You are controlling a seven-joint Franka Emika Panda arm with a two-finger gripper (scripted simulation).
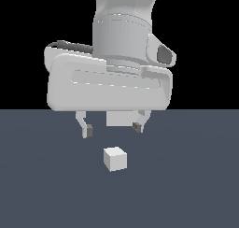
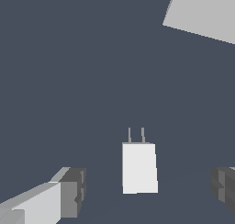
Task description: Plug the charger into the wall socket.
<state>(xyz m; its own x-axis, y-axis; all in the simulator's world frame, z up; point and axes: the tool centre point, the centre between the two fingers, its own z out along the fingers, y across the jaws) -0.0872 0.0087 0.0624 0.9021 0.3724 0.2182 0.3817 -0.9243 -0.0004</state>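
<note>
The charger [image 1: 115,158] is a small white-grey cube lying on the dark floor. In the wrist view the charger [image 2: 139,168] shows two thin prongs pointing toward the wall socket. My gripper [image 1: 111,129] is open and empty, hovering above and slightly behind the charger. In the wrist view the gripper [image 2: 147,186] has its fingers spread wide on either side of the cube without touching it. The wall socket [image 2: 202,12] is a flat pale panel cut off by the frame's corner, and its holes are not visible. In the exterior view only a pale patch of the socket [image 1: 119,118] shows behind the fingers.
The dark grey-blue floor [image 1: 46,185] stretches all around the cube. The background above it is black. My arm's large white hand body [image 1: 109,82] fills the upper middle of the exterior view.
</note>
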